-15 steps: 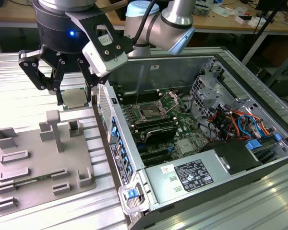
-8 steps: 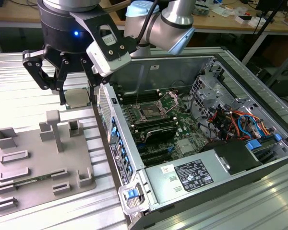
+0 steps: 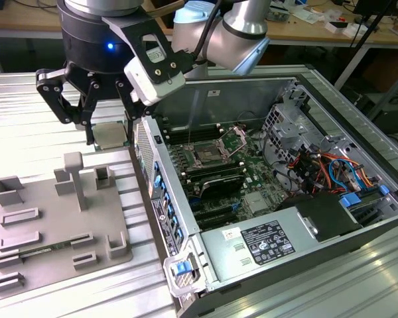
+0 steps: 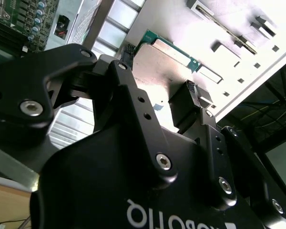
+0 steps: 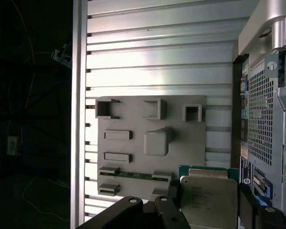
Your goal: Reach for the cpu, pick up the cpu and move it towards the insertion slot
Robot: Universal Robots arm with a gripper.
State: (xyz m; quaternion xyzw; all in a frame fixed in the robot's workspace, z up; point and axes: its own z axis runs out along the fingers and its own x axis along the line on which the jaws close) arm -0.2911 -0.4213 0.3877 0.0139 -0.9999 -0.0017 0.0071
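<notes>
The cpu, a flat silvery square chip, hangs between my gripper's two black fingers, just above the far edge of the grey tray in the exterior view. In both wrist views the fingers press on opposite edges of the cpu, so my gripper is shut on it. The insertion slot, a silver-framed square socket with a dark centre, sits on the green motherboard inside the open computer case, to the exterior view's right of the gripper.
A grey plastic tray with raised blocks lies on the ribbed metal table below the gripper. The computer case's perforated rear wall stands between the gripper and the motherboard. Cables and a drive cage fill the case's far side.
</notes>
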